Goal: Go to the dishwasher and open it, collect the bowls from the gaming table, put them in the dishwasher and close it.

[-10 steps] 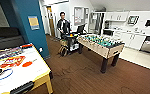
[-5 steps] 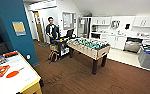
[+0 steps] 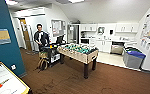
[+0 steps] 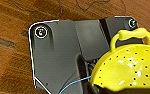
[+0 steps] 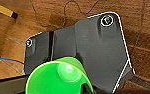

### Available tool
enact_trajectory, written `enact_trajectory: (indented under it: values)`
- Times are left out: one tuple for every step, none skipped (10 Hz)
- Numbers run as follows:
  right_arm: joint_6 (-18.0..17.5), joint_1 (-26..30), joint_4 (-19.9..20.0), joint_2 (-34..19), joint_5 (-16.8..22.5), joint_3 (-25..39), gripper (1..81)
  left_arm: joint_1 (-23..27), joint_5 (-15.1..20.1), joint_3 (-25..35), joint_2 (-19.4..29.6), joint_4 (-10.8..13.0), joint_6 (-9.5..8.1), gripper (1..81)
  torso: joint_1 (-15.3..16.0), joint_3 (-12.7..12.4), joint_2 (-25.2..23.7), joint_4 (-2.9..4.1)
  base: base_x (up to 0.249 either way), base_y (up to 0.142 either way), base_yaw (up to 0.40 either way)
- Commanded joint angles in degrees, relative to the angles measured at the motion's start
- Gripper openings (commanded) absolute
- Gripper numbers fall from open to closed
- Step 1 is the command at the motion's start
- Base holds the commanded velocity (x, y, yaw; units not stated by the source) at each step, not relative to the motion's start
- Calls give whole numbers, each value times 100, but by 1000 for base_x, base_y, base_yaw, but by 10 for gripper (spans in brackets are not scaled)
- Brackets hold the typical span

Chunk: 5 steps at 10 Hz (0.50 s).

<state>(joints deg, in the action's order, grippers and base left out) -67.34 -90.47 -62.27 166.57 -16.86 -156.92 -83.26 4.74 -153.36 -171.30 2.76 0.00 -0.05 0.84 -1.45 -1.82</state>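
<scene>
Carpet point(image 3: 91, 82), brown, is spreading across the room in your head view. A foosball table point(image 3: 78, 53) with a green field is standing in the middle, and a person point(image 3: 41, 37) in dark clothes is standing behind a dark cart point(image 3: 51, 53) just beside its far end. At the lower left edge a corner of the gaming table point(image 3: 6, 83), a white-topped desk with a yellow rim, is poking in beside a teal wall point(image 3: 3, 37). Far back, white cabinets point(image 3: 108, 27) are lining the kitchen wall, and the steel-fronted dishwasher point(image 3: 116, 48) is sitting under the counter, its door looking closed. A grey bin with a blue lid point(image 3: 134, 58) is standing near it, by the right wall.

Your left wrist view is looking down at the carpet past the robot's dark plate. A yellow perforated bowl point(image 4: 127, 67) with a loop handle is sitting large just beside the plate; you cannot tell from here how the left hand is set or whether it is gripping the bowl.

Your right wrist view is showing a bright green bowl point(image 5: 58, 78) close against the dark plate, over the same carpet. Here too you cannot tell whether the right hand is wide, narrow or holding it.
</scene>
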Motion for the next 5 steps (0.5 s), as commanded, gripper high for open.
enact_trajectory:
  values:
    - [10, 261, -66, -43, 139, -22, 10, 358, 326, 7, 8, 6, 26, 10, 5, 0, 0, 0, 0, 0, -307]
    - [10, 261, -66, -43, 139, -22, 10, 358, 326, 7, 8, 6, 26, 10, 5, 2, 0, 0, 0, 0, -308]
    - [10, 261, -66, -43, 139, -22, 10, 358, 326, 7, -1, 15, 18, 10, 5, 2, 0, 0, 0, 0, -308]
    - [10, 269, -66, -43, 139, -22, 10, 358, 326, 7, -1, 6, 18, 10, 5, 2, 0, 0, 0, 0, -308]
    - [10, 261, -75, -43, 139, -22, 10, 358, 326, 7, -1, 6, 18, 10, 5, 2, 0, 0, 0, 0, -308]
